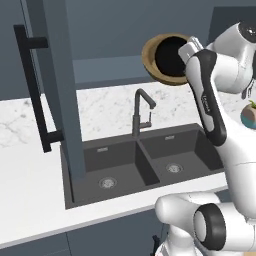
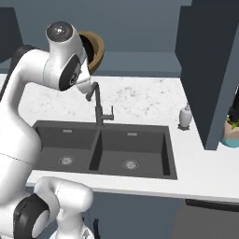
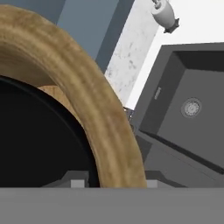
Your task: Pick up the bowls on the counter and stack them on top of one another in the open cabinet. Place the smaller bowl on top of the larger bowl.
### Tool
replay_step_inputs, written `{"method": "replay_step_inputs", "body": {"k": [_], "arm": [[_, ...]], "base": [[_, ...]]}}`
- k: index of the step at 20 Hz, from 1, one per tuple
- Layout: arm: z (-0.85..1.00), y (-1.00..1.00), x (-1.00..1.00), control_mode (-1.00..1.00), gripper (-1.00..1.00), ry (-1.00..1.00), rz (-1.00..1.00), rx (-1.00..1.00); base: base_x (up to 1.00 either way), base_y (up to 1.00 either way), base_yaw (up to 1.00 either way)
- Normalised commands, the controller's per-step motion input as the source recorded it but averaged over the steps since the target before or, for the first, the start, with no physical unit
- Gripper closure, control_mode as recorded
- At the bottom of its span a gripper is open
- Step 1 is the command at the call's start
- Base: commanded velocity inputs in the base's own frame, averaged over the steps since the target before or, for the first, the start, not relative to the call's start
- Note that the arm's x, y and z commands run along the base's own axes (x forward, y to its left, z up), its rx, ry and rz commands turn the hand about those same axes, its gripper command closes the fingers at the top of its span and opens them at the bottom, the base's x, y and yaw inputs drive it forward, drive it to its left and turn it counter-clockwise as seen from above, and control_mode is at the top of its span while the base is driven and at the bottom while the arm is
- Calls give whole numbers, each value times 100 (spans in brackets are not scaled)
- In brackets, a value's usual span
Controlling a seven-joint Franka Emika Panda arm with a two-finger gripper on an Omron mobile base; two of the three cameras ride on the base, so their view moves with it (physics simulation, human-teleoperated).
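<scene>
Gripping the larger bowl (image 3: 111, 127) by its rim in the closed tool (image 3: 113, 180), tilting it above the sink (image 1: 150, 165), smaller bowl (image 3: 39, 140) sitting inside.

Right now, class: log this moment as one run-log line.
gripper: shut on larger bowl | bowl: tilted, held above sink | smaller bowl: appears inside it | cabinet door: open

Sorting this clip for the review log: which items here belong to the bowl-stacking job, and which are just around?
Job:
wooden bowl, held up tilted over the sink
black bowl inside it
open cabinet door
counter

Around:
sink
faucet
soap dispenser
teal plant pot
</scene>
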Motion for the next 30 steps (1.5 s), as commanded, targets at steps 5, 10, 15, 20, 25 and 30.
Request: {"method": "replay_step_inputs", "body": {"k": [5,10,15,20,25,30], "arm": [[-6,6,33,-100,100,0,0,1],[0,3,80,-100,100,0,-5,0],[0,12,98,-100,100,0,-9,0],[0,22,100,-100,100,0,-11,0],[-2,17,100,-100,-100,0,-9,0],[-9,3,52,-100,-100,-1,-7,-1]], "base": [[0,0,0],[0,0,0],[0,0,0],[0,0,0],[0,0,0],[0,0,0]]}}
